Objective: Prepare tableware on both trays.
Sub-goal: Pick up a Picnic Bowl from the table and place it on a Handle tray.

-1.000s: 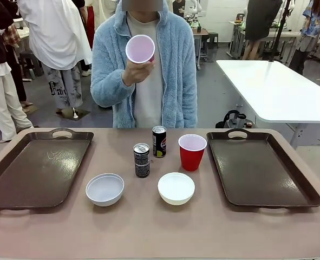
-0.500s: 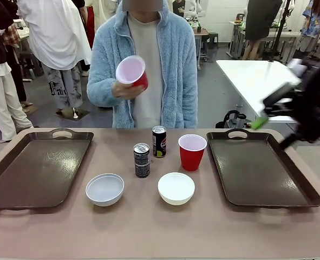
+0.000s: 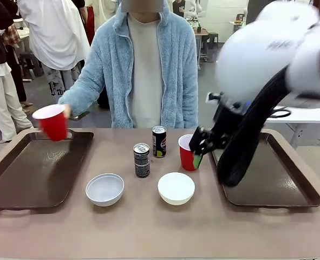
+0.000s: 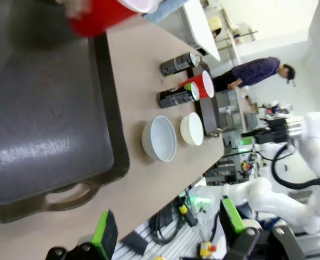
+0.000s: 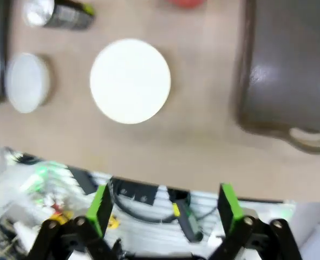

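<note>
Right jaws: spread wide and released, with nothing between the green pads (image 5: 99, 208). The right arm (image 3: 268, 59) is blurred. It comes in from the robot's right with its bulk high and the forearm slanting down across the inner edge of the right tray (image 3: 289, 179). From the front, its wrist overlaps the right side of the standing red cup (image 3: 184, 151). In its own wrist view you see that cup only as a sliver at the top edge, well apart from the pads, and the camera looks straight down past the near edge of the table (image 3: 149, 227). Left jaws: also wide and empty, their pads (image 4: 105, 235) hanging off the near end of the left tray (image 3: 35, 168). The person's hand (image 3: 66, 112) holds the second red cup (image 3: 53, 123), tilted, over that tray's far corner; you cannot tell whether it touches the tray. On the table between the trays are the rear can (image 3: 159, 141) and the front can (image 3: 142, 160), both upright. Nearer the robot sit the white bowl (image 3: 104, 189) and the cream bowl (image 3: 176, 188).
</note>
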Available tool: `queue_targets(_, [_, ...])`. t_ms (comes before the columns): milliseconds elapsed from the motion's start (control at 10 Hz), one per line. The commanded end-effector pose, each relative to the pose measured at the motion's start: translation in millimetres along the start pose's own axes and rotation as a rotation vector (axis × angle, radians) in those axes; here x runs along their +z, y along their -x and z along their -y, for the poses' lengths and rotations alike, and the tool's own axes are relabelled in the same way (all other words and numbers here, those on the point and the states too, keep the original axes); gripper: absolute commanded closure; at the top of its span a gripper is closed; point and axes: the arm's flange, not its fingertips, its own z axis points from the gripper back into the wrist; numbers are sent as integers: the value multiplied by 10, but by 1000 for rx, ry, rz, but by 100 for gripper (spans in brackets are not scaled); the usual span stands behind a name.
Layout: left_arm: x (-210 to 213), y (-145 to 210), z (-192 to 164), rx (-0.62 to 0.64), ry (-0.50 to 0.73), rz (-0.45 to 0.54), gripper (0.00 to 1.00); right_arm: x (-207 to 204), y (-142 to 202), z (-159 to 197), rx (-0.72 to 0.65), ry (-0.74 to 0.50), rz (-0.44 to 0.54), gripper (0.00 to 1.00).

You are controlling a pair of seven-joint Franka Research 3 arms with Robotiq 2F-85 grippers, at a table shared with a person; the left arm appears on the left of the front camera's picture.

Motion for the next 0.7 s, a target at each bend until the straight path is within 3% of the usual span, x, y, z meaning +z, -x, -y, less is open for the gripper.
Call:
queue_targets(0, [-7,-6,11,0,20,8,0,-336,-206,63,10,9,5,0])
queue_targets(100, [-7,-6,11,0,20,8,0,0,0,0,0,0,0,0])
queue_targets(400, [-7,-6,11,0,20,8,0,0,0,0,0,0,0,0])
queue_targets(500, [-7,-6,11,0,20,8,0,-113,-77,21,26,-13,-3,0])
queue_targets(600, [-7,-6,11,0,20,8,0,-373,-335,-44,-8,51,95,0])
